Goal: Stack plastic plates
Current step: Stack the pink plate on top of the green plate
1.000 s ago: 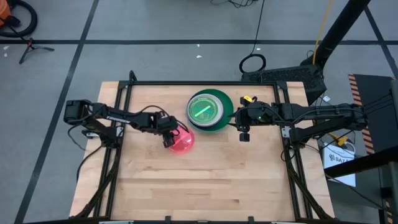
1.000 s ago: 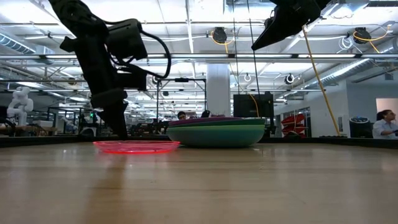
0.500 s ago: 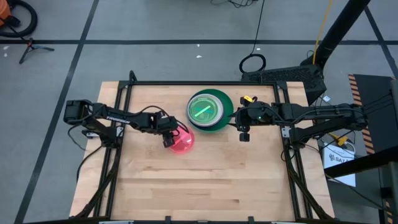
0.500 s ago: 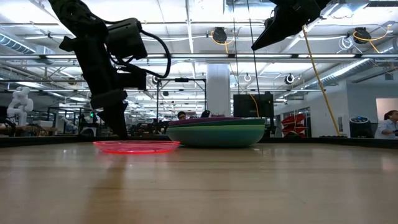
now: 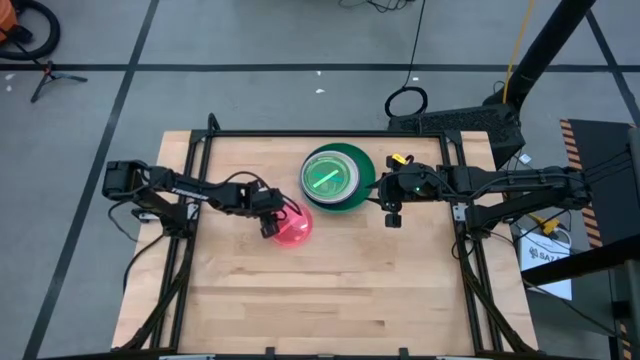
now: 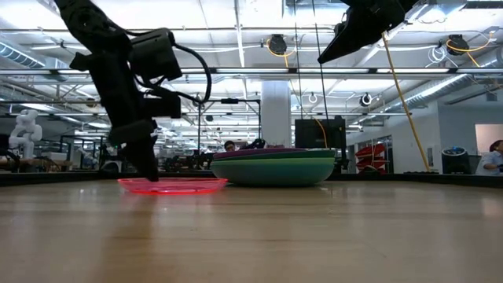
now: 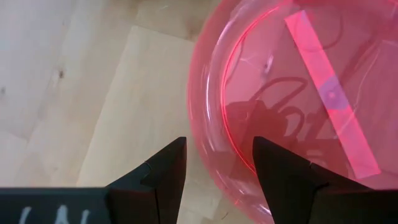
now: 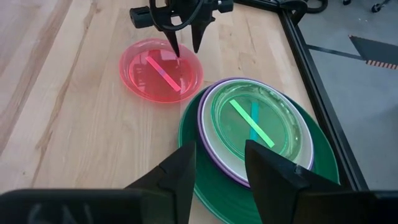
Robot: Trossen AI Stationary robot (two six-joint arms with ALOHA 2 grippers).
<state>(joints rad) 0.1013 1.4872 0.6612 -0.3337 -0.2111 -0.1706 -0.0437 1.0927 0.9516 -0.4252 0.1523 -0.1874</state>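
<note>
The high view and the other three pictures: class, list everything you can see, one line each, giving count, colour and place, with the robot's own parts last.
Round translucent pink plastic plate: one, pink, flat on the table left of the stack, apart from it.
Stack of round plastic plates: one stack, translucent lime on top, purple rim beneath, dark green largest at the bottom; table's far middle. Other layers cannot be counted.
Light wooden table: one, pale wood, black frame.
People: two, one far right of the room behind the table, one in the background left of the pillar.
Left gripper: one, dark, jaws open astride the pink plate's left rim.
Right gripper: one, dark, jaws open, raised right of the stack, holding nothing.
</note>
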